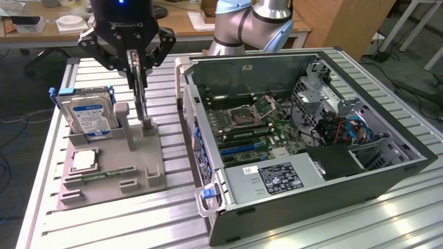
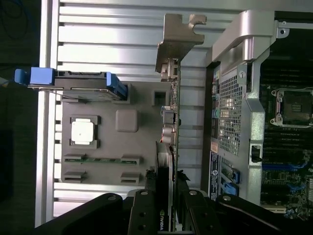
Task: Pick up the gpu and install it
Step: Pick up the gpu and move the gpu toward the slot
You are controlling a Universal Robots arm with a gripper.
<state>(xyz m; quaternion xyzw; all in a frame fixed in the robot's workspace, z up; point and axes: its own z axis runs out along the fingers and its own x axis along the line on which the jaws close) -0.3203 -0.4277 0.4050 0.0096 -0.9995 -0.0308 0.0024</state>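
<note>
One thing bugs me: gripper [image 1: 137, 67] is clamped on the top edge of the gpu [image 1: 142, 104], which stands upright over the grey tray [image 1: 149, 179], lower end at its slot post. Thin grip like that, it could twist, snag the tray and slip.

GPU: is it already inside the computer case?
No, the gpu stands upright at the grey tray, outside the computer case, clamped between the fingers.
</note>
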